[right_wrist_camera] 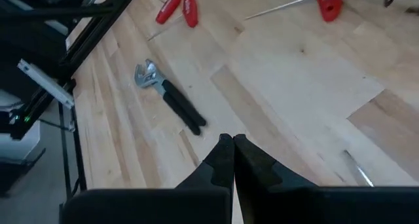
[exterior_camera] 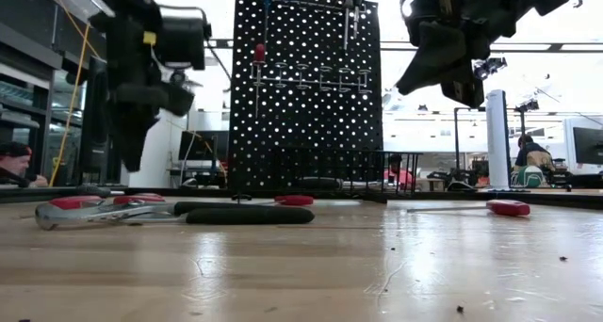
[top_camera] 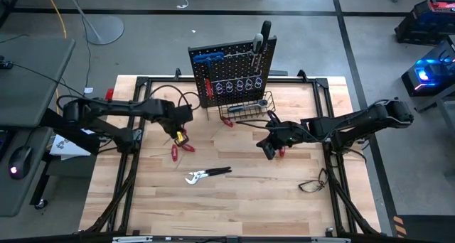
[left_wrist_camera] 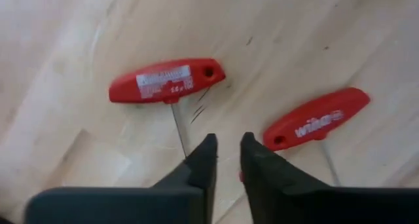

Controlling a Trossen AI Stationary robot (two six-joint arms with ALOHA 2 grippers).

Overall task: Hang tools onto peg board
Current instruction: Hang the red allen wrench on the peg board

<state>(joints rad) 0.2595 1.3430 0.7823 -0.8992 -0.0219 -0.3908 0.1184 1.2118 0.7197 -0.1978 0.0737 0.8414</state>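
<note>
Left of the peg board (top_camera: 232, 78), your left gripper (left_wrist_camera: 224, 150) hovers with fingers slightly apart, empty, over two red T-handled keys (left_wrist_camera: 167, 82). In front of the board lie the black-handled pliers (top_camera: 207, 175). To its right, your right gripper (right_wrist_camera: 232, 145) hangs pinched together, empty.

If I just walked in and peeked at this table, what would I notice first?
Probably the tall black peg board at the table's far edge, with tools already hanging on it. Next, two bright red T-handled keys lie on the wood just under the left gripper, whose fingers stand slightly apart above them. Nearer the front lie silver pliers with black handles.
</note>
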